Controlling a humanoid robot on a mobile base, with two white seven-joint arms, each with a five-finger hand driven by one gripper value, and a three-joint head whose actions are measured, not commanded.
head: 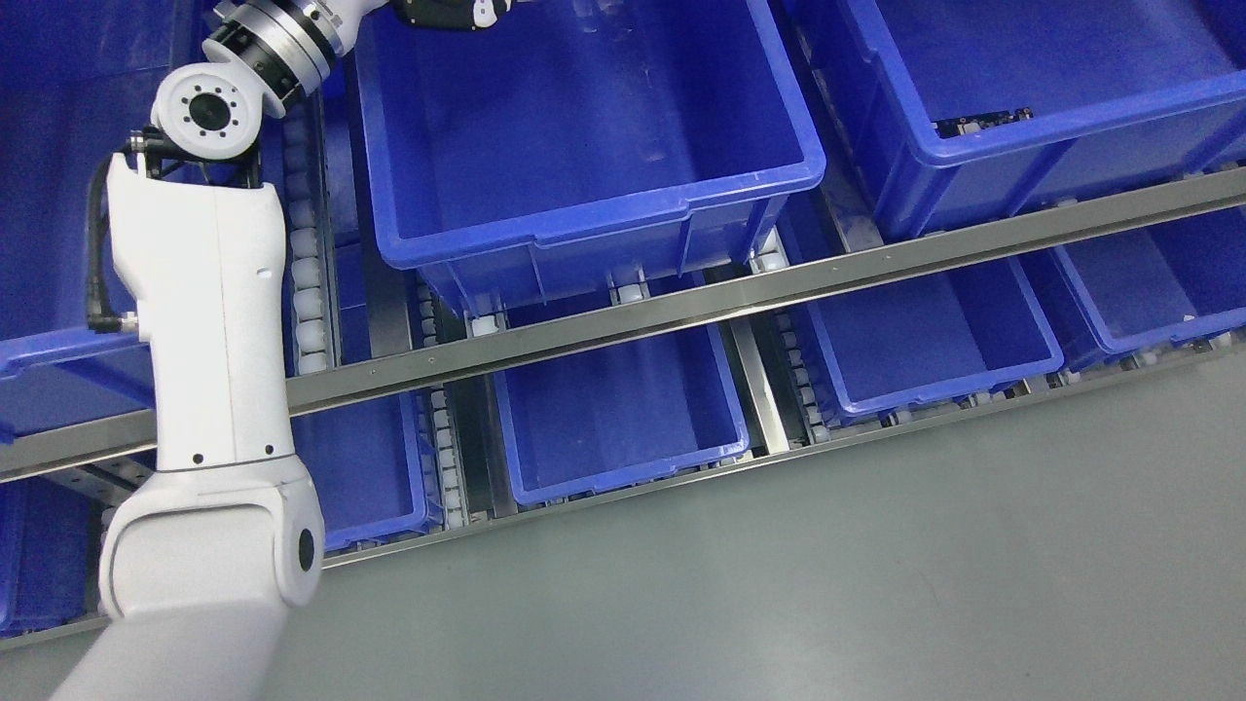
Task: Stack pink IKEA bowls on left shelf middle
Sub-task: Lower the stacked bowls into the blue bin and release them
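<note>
Above the left part of the middle blue bin (584, 209), the left hand (453, 12) is sitting at the top edge, mostly cropped; finger state unclear. Left arm (209, 389) is reaching up from lower left. Pink bowls aren't showing anywhere.

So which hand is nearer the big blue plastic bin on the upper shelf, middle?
Left. The left hand reaches over the left rim of the big blue plastic bin, cut off by the picture's top edge. The right arm is out of view, so it cannot be placed.
</note>
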